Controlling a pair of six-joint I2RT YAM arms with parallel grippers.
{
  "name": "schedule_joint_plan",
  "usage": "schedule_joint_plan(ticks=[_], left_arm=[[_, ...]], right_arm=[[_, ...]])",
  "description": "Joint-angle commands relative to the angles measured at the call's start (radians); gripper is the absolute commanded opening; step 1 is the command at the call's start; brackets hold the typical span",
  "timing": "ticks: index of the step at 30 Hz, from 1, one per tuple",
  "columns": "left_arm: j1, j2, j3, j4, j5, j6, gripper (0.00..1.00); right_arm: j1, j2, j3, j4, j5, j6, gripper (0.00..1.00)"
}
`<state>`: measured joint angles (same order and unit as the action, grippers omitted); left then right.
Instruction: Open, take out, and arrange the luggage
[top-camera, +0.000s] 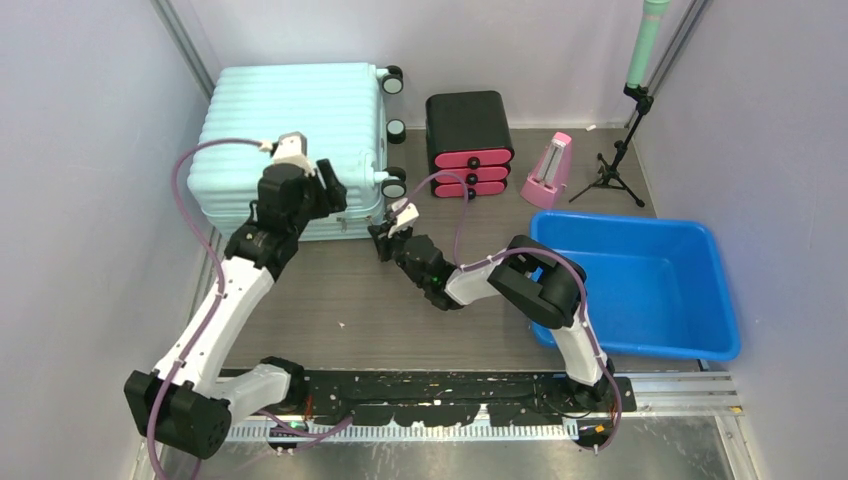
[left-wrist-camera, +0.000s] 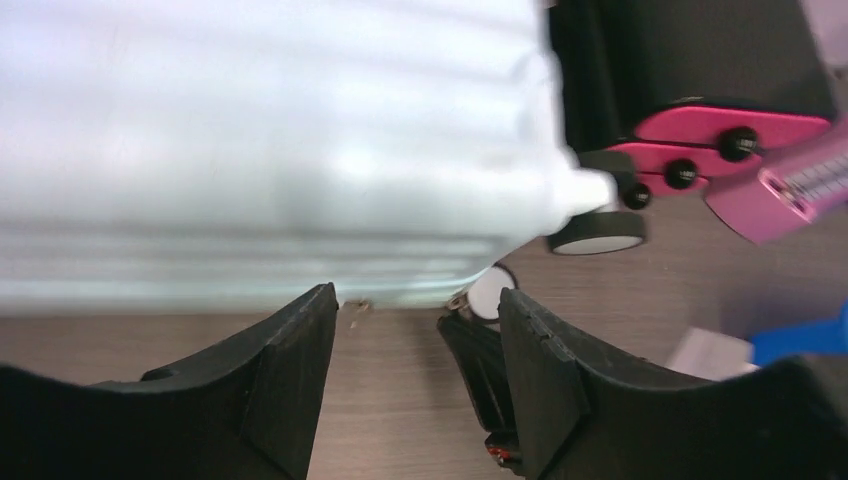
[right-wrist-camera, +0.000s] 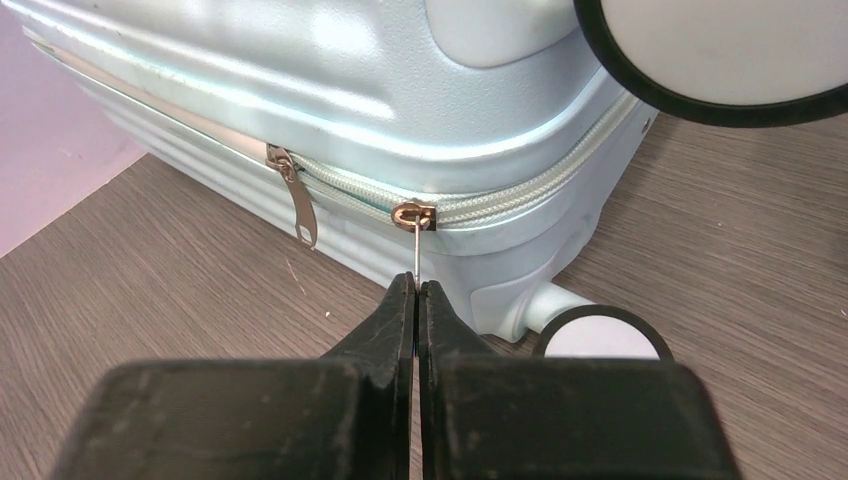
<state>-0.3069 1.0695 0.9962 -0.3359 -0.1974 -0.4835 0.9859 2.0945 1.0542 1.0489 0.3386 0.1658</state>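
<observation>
The luggage (top-camera: 290, 140) is a pale mint ribbed suitcase lying flat at the back left, closed, with its black wheels to the right. In the right wrist view its zip runs along the front edge (right-wrist-camera: 500, 205). My right gripper (right-wrist-camera: 416, 285) is shut on the thin metal pull of one zip slider (right-wrist-camera: 413, 214) near the suitcase's front right corner. A second zip pull (right-wrist-camera: 300, 210) hangs free to the left. My left gripper (left-wrist-camera: 418, 300) is open just in front of the luggage (left-wrist-camera: 280, 150), high over the table, holding nothing. In the top view it (top-camera: 332, 195) hovers by the front edge, left of the right gripper (top-camera: 381, 238).
A black drawer box with pink drawers (top-camera: 469, 143) stands right of the suitcase wheels. Beside it is a pink wedge-shaped object (top-camera: 548, 172). A tripod stand (top-camera: 612, 165) carries a green pole at the back right. A blue plastic tub (top-camera: 640, 285) sits on the right.
</observation>
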Motion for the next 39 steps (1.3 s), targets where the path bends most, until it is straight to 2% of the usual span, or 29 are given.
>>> schedule_joint_plan(ticks=[1,4,6,8,10,15,19,24,30,39], left_arm=[[-0.009,0.075,0.201,-0.061,0.301,0.477,0.64],[-0.008,0.096,0.278,-0.095,0.601,0.875,0.71],[-0.008,0.088,0.277,-0.061,0.743,1.032,0.78],[-0.005,0.098,0.270,-0.004,0.838,1.126,0.83],[0.002,0.146,0.303,-0.019,0.899,1.201,0.85],[0.006,0.331,0.486,-0.296,1.022,1.419,0.85],[0.006,0.415,0.517,-0.330,1.020,1.523,0.87],[0.011,0.545,0.642,-0.459,1.011,1.624,0.87],[0.027,0.648,0.725,-0.460,0.981,1.640,0.87],[0.028,0.770,0.845,-0.580,0.967,1.669,0.86]], right_arm=[[-0.003,-0.053,-0.027,0.169,-0.011,-0.020,0.00],[-0.005,-0.050,-0.043,0.192,-0.048,-0.039,0.00],[-0.007,-0.050,-0.054,0.202,-0.067,-0.049,0.00],[-0.011,-0.051,-0.062,0.212,-0.084,-0.056,0.00],[-0.016,-0.051,-0.068,0.225,-0.092,-0.069,0.00],[-0.025,-0.044,-0.063,0.233,-0.107,-0.075,0.00],[-0.026,-0.023,-0.049,0.256,-0.111,-0.082,0.00],[-0.026,-0.010,-0.041,0.256,-0.159,-0.085,0.00],[-0.026,0.020,-0.041,0.277,-0.169,-0.078,0.00],[-0.026,0.035,-0.031,0.274,-0.162,-0.111,0.00]])
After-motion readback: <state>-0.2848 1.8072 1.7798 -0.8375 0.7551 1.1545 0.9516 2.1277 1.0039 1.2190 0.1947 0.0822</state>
